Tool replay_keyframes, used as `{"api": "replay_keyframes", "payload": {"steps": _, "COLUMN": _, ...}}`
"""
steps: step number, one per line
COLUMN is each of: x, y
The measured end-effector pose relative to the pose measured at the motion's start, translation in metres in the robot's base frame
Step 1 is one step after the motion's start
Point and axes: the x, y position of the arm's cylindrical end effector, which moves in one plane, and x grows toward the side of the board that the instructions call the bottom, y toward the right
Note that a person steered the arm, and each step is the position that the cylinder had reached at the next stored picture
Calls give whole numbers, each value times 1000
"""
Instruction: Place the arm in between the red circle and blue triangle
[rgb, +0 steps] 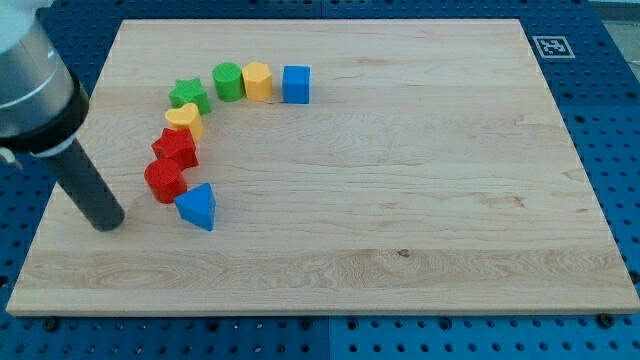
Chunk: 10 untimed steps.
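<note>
The red circle (163, 181) sits at the left of the wooden board (400, 180), touching or nearly touching the blue triangle (197, 207) just below and to its right. My tip (106, 222) rests on the board to the left of both, about a block's width left of the red circle and level with the blue triangle. The rod rises from it toward the view's top left.
A curved row of blocks runs up from the red circle: a red star (175, 148), a yellow heart (185, 119), a green star (189, 96), a green circle (228, 81), a yellow hexagon (258, 81) and a blue cube (296, 84). The board's left edge is close to my tip.
</note>
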Motion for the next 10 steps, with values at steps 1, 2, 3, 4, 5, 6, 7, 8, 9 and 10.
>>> {"api": "replay_keyframes", "payload": {"steps": 1, "x": -24, "y": -1}}
{"api": "replay_keyframes", "payload": {"steps": 2, "x": -25, "y": 6}}
{"api": "replay_keyframes", "payload": {"steps": 3, "x": -43, "y": 15}}
{"api": "replay_keyframes", "payload": {"steps": 4, "x": -59, "y": 30}}
{"api": "replay_keyframes", "payload": {"steps": 5, "x": -72, "y": 52}}
{"api": "replay_keyframes", "payload": {"steps": 6, "x": -78, "y": 76}}
{"api": "replay_keyframes", "payload": {"steps": 7, "x": -78, "y": 84}}
{"api": "replay_keyframes", "payload": {"steps": 8, "x": -71, "y": 76}}
{"api": "replay_keyframes", "payload": {"steps": 9, "x": -68, "y": 41}}
{"api": "replay_keyframes", "payload": {"steps": 10, "x": -52, "y": 7}}
